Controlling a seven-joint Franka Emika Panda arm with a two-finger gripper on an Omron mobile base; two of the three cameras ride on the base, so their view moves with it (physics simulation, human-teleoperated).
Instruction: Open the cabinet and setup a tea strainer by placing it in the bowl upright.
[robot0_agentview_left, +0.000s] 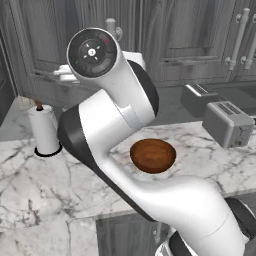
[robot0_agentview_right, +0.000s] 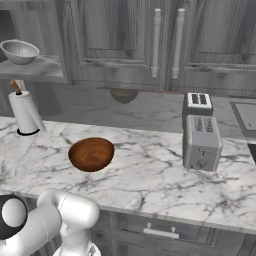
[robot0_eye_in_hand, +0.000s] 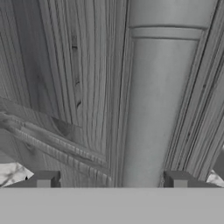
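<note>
In the hand view my gripper (robot0_eye_in_hand: 111, 179) is open, its two dark fingertips (robot0_eye_in_hand: 43, 179) standing wide apart on either side of the cabinet's silver bar handle (robot0_eye_in_hand: 162, 100). The bar lies nearer the right tip, close against the grey wood-grain door (robot0_eye_in_hand: 65, 87). The right base view shows the cabinet open, with the silver mesh tea strainer (robot0_agentview_right: 20, 51) resting on its grey shelf (robot0_agentview_right: 35, 70) at the upper left. The reddish-brown bowl (robot0_agentview_left: 152, 155) (robot0_agentview_right: 91, 154) sits empty on the marble counter (robot0_agentview_right: 150, 175). In the left base view my arm hides part of the hand.
A white paper-towel roll (robot0_agentview_left: 44, 130) (robot0_agentview_right: 25, 114) stands at the counter's left. A silver toaster (robot0_agentview_left: 227, 122) (robot0_agentview_right: 201, 142) sits to the right of the bowl. Narrower grey doors with two silver handles (robot0_agentview_right: 156, 42) hang above the counter.
</note>
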